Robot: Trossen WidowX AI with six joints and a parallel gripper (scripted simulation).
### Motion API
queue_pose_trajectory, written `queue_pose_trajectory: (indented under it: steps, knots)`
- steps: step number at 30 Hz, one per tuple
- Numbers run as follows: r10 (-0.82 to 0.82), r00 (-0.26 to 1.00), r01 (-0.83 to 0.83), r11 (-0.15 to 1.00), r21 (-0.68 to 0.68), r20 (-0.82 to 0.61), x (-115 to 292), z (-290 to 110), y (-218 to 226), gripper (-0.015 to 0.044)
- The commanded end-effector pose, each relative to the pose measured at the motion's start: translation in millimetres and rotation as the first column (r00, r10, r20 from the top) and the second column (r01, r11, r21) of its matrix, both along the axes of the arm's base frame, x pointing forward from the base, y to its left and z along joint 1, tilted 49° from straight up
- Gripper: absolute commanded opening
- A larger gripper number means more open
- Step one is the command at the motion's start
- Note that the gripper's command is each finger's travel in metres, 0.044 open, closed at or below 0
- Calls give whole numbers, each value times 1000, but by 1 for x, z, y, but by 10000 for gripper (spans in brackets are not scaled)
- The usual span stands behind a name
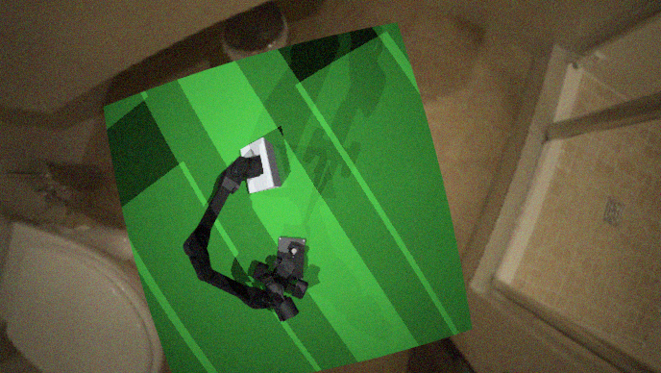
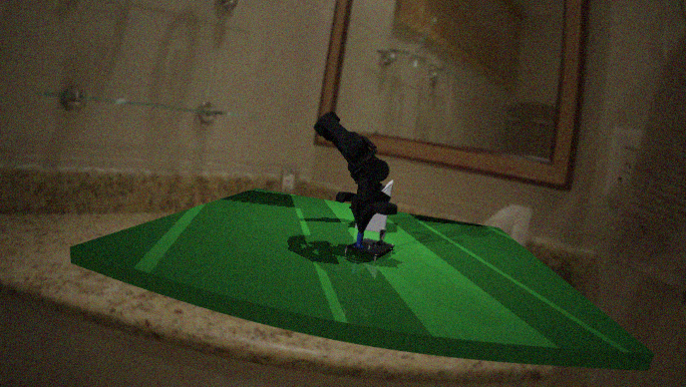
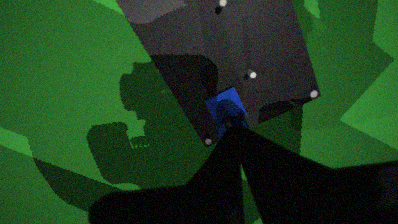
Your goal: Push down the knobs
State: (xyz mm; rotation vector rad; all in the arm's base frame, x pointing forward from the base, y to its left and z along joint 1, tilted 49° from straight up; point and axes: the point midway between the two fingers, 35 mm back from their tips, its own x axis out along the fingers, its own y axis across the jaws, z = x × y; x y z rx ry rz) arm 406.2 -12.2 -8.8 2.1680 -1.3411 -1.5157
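Near the middle of the green counter (image 1: 384, 192) sits the small board (image 3: 250, 45). Shut, empty fingers press its blue knob (image 3: 226, 107). Parts look breakable; push softly, straight down on top.

Closed claw (image 2: 360, 242) down on blue potentiometer (image 2: 359, 241), green table (image 2: 239, 249).
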Motion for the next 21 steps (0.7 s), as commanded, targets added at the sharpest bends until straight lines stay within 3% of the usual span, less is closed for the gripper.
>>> queue_pose_trajectory:
  steps: [1,13,21]
  knots:
    - [-20,1000,20,1000,-1,3,1,0,-1,0]
    - [-21,1000,21,1000,-1,3,-1,12,12,0]
    - [-19,1000,19,1000,-5,-4,-1,8,7,210]
